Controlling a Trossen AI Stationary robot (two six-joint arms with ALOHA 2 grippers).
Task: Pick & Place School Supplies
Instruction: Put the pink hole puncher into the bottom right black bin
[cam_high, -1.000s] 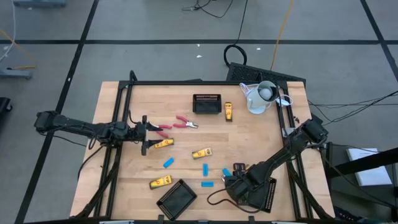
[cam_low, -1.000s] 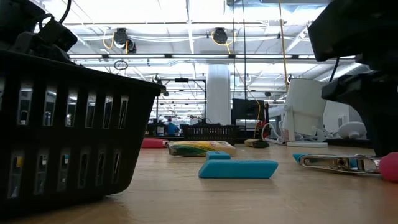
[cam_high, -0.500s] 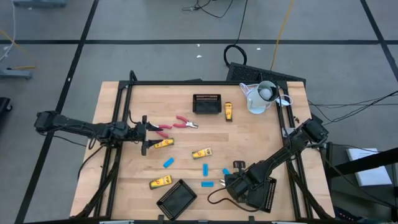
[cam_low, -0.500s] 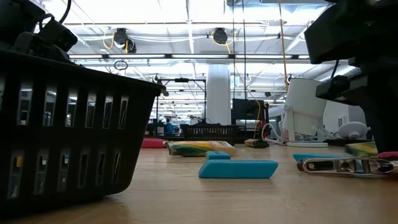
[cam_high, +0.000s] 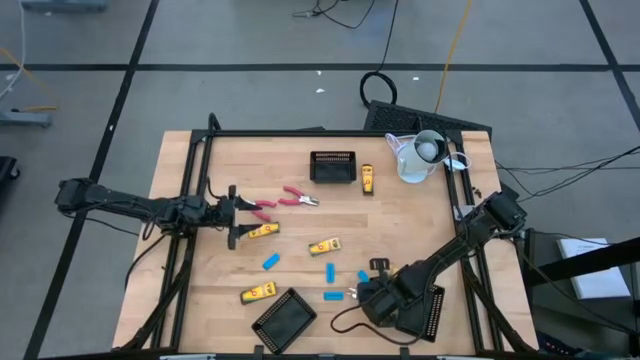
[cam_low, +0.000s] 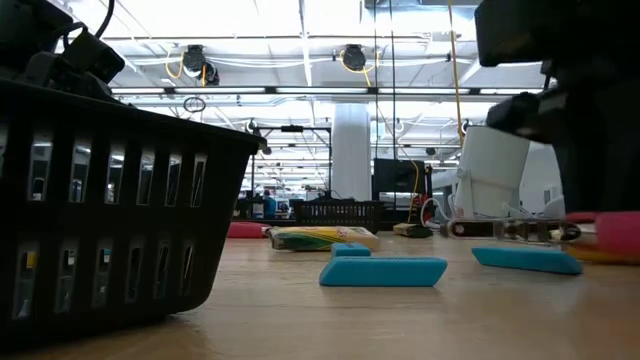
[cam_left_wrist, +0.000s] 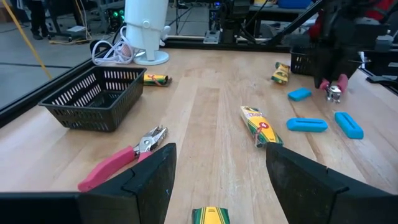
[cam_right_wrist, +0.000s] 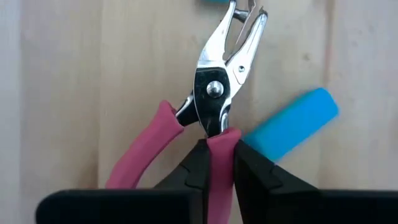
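A pink-handled, scissor-like tool (cam_right_wrist: 214, 87) with metal jaws hangs in my right gripper (cam_right_wrist: 219, 149), near the table's front right (cam_high: 362, 295). It floats level above the wood in the low view (cam_low: 505, 229). A blue piece (cam_right_wrist: 289, 127) lies on the table under it. My left gripper (cam_left_wrist: 217, 180) waits open at the table's left (cam_high: 232, 215), beside a second red tool (cam_high: 290, 198) and a yellow-and-black block (cam_high: 263, 231). Further blue pieces (cam_high: 330, 271) and yellow blocks (cam_high: 323, 246) lie flat on the wood. My right gripper pinches one pink handle (cam_right_wrist: 221, 138) of the tool between its two fingers, just behind the pivot. The fingers come from above, pointing steeply down, and lie along the handle. The tool is lifted clear of the table, its other handle (cam_right_wrist: 146, 149) spread free to one side.
Black mesh trays stand at the far middle (cam_high: 333, 166), the near edge (cam_high: 284, 320) and under my right arm (cam_high: 432, 312). A white jug (cam_high: 420, 155) sits at the far right corner. A yellow block (cam_high: 368, 178) lies beside the far tray.
My right gripper has taken hold of the pink-handled tool and risen with it, drifting slightly toward the table's left edge. The tool, which lay on the wood, now hangs level and clear of it.
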